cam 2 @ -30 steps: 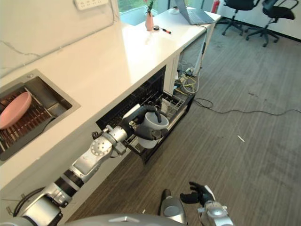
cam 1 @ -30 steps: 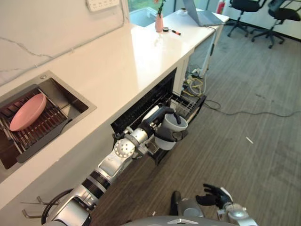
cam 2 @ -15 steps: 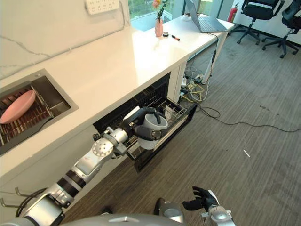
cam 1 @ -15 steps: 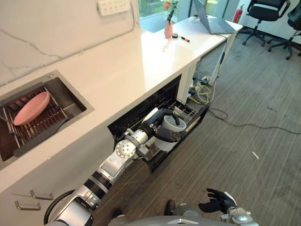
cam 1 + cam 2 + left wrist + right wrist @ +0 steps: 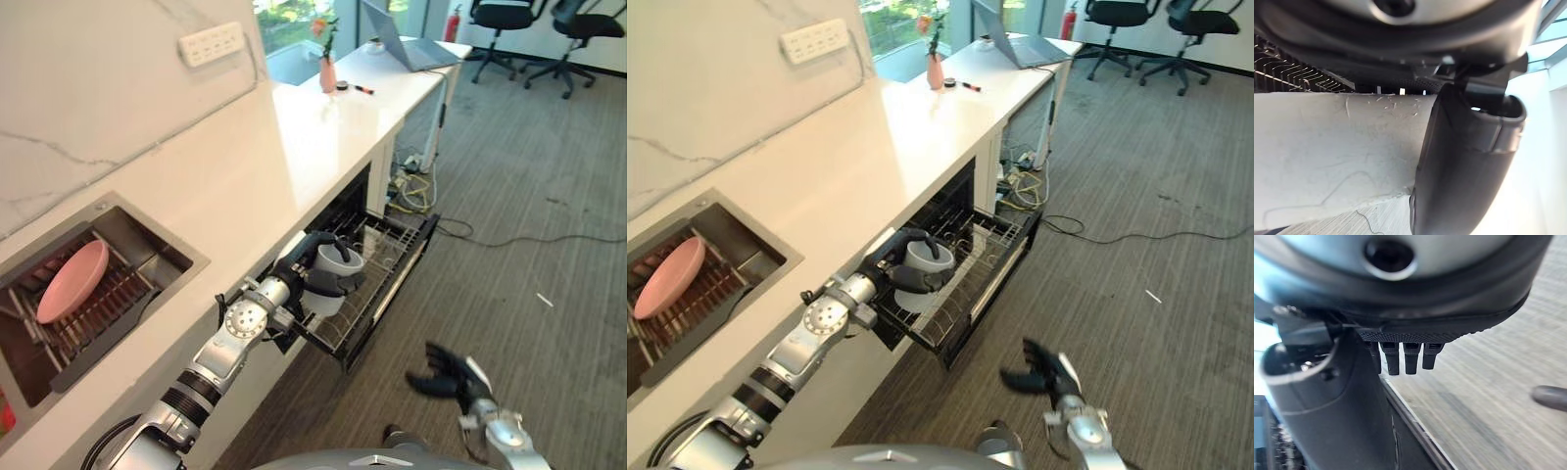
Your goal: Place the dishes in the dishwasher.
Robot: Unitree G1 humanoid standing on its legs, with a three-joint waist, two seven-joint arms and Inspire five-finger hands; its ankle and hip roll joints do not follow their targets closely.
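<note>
My left hand is shut on a grey and white cup, its fingers curled round the cup's side. It holds the cup low over the inner end of the pulled-out black wire dishwasher rack. From the left wrist the cup's scratched white wall lies against the thumb. A pink plate leans on the drying rack in the sink at the far left. My right hand hangs over the carpet in front of the rack, its fingers relaxed and holding nothing.
The white countertop runs above the dishwasher opening. At its far end stand a pink vase and a laptop. Loose cables lie on the carpet by the counter's end, and office chairs stand beyond.
The camera has shifted. My left hand has brought the cup across over the rack. My right hand has risen from beside the body and reached forward.
</note>
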